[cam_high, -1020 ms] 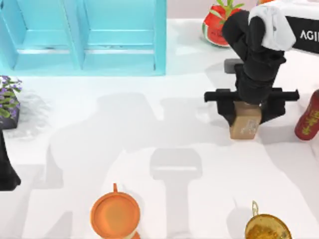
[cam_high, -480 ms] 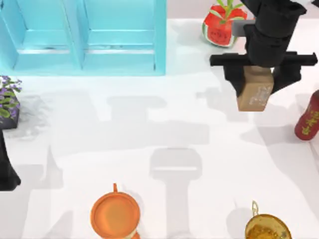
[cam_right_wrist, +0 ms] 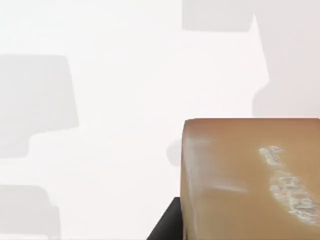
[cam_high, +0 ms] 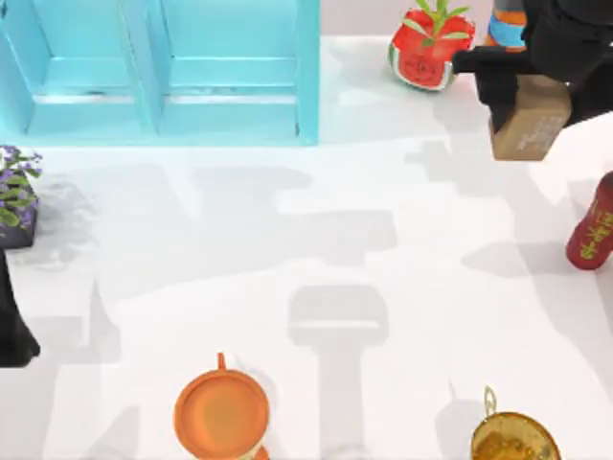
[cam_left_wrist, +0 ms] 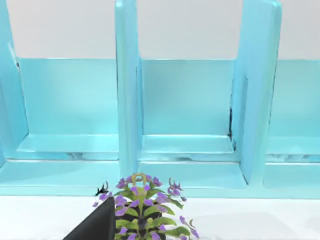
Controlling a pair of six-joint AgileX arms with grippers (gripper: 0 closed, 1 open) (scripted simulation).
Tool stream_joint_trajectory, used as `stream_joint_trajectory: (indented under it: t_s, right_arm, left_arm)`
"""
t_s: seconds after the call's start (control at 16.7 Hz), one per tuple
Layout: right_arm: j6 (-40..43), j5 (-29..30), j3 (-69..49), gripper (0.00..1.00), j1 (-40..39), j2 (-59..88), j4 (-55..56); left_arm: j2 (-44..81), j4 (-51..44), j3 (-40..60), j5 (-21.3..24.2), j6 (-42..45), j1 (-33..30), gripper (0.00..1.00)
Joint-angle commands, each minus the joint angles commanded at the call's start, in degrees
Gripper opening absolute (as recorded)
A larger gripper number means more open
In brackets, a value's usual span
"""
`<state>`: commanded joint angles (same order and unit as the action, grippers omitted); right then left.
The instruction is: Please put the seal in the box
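Since a second ago my right gripper (cam_high: pixel 532 91) has carried the seal (cam_high: pixel 527 123) off the table (cam_high: pixel 287 240) and up beside the watermelon pot (cam_high: pixel 426 48), well right of the blue box (cam_high: pixel 163 72). Its fingers clamp the block. My left arm (cam_high: pixel 11 326) sits parked near the purple plant (cam_high: pixel 14 192).

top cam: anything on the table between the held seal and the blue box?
Only the watermelon-shaped pot at the back edge; otherwise bare white table in the top view. The right end effector holds the seal, and the blue box stands far left.
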<state>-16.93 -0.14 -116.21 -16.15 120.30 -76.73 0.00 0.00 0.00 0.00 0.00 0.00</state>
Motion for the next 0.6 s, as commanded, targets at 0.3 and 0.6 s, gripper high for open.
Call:
stream_joint_trajectory:
  t_s: [0.3,0.6]
  right_arm:
    - [19.2,0.3,-0.7,0.0,18.4,-10.5,2.3]
    - [36.5,0.6,8.1,0.0,36.0,-15.8,0.4]
  left_arm:
    - [0.0,0.0,0.0,0.0,0.0,0.0,1.0]
    - [0.0,0.0,0.0,0.0,0.0,0.0,1.0]
